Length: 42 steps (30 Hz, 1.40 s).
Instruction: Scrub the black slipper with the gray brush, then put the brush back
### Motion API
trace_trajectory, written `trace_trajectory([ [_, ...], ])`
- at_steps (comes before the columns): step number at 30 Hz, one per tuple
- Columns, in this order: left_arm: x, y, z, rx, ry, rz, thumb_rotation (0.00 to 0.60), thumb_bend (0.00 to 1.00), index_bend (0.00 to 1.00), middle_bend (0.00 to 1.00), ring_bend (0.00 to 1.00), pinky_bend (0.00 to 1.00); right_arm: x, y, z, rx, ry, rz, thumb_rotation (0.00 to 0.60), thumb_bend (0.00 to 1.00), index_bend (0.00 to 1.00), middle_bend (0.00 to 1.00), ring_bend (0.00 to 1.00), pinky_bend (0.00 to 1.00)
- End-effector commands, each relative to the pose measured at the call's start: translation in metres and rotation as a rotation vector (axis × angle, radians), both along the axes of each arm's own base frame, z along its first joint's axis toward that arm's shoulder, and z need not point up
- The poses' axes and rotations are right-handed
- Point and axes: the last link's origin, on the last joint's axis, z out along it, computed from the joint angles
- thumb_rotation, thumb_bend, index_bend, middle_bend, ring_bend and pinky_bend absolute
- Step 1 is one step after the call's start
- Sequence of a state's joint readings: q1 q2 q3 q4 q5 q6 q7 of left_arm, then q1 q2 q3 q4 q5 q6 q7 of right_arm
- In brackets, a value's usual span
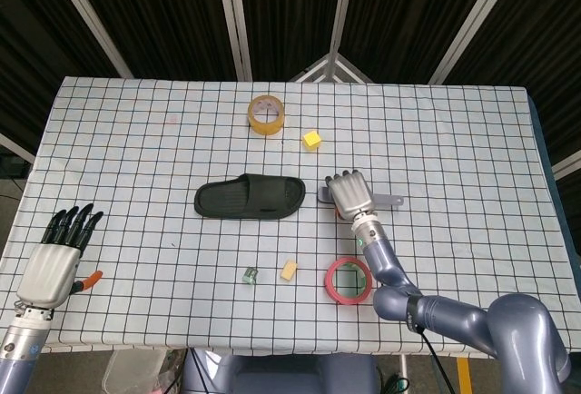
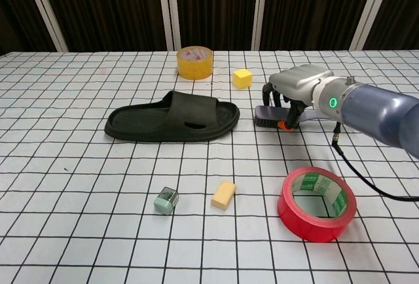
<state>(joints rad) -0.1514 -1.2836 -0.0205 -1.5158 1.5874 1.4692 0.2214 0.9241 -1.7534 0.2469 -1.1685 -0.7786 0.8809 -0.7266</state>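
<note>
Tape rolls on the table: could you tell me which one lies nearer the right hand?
The red tape roll, just in front of the right hand; the yellow roll sits beyond the slipper.

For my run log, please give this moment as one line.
phase: reaching brush | right hand: over gray brush, grasp unclear | left hand: open, idle | black slipper: untouched on table

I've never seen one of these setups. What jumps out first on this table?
A black slipper lies mid-table on the checked cloth. Just beside its toe end, the right hand curls over a gray brush. A red tape roll sits nearer the front edge.
</note>
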Motion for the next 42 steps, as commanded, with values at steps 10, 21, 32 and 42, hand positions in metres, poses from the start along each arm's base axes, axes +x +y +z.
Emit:
trace_trajectory([
  [10, 0.000, -0.001, 0.000, 0.001, 0.001, -0.001, 0.596, 0.12, 0.00, 0.00, 0.00, 0.07, -0.005, -0.001, -0.002, -0.015, 0.000, -0.001, 0.600, 0.39, 0.46, 0.49, 0.41, 0.45],
  [21, 0.001, 0.000, -0.005, -0.025, 0.006, -0.007, 0.598, 0.23, 0.00, 0.00, 0.00, 0.07, -0.003, -0.001, 0.001, -0.036, -0.008, 0.036, 0.600, 0.49, 0.62, 0.61, 0.50, 0.53],
  [32, 0.030, 0.037, -0.038, -0.177, 0.010, -0.095, 0.566, 0.30, 0.00, 0.00, 0.00, 0.07, 0.031, 0.008, 0.016, -0.029, -0.044, 0.147, 0.600, 0.51, 0.66, 0.64, 0.52, 0.55],
  [42, 0.070, 0.097, -0.074, -0.350, 0.035, -0.093, 0.552, 0.37, 0.00, 0.00, 0.00, 0.06, 0.097, 0.017, 0.009, 0.048, -0.158, 0.206, 0.600, 0.51, 0.67, 0.64, 0.53, 0.57],
])
